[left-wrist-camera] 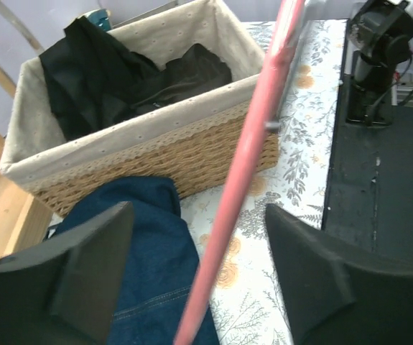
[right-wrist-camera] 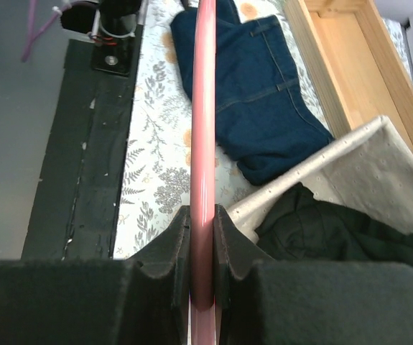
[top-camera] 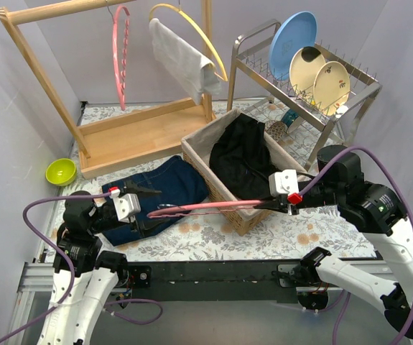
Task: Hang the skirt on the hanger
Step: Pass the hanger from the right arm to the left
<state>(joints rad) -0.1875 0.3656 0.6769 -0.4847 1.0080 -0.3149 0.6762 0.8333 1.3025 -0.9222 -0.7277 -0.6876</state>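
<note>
Directly beneath the left end effector [left-wrist-camera: 199,241] lies the skirt [left-wrist-camera: 145,248].

The floral table [top-camera: 278,237] carries a wooden rack [top-camera: 141,136] at its far left, a bowl [top-camera: 60,171] at the left edge and a skirt [top-camera: 174,187] front left. A basket [top-camera: 217,188] stands just beside the skirt, mid-table, with a dish rack [top-camera: 278,90] at the far right.
</note>
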